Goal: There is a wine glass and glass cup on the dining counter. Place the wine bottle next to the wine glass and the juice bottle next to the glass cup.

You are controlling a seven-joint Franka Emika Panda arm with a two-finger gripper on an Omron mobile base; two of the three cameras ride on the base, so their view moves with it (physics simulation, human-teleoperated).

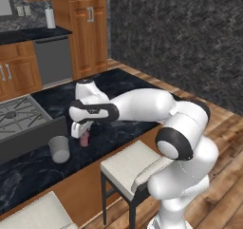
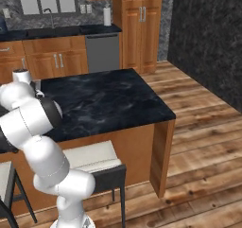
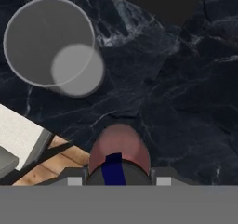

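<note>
The small red juice bottle stands upright at the front part of the black marbled dining counter, and my gripper is shut on it from above. The pale translucent glass cup stands a short way to the left of the bottle, apart from it. In the hand view the juice bottle's dark, blue-striped top sits between my fingertips, and the glass cup is seen from above at the upper left. Whether the bottle's base touches the stone I cannot tell. The wine bottle and wine glass are out of view.
A cooktop is set into the counter left of the cup. A cushioned stool stands just below the counter's front edge, another at lower left. Wall cabinets and a dishwasher are behind.
</note>
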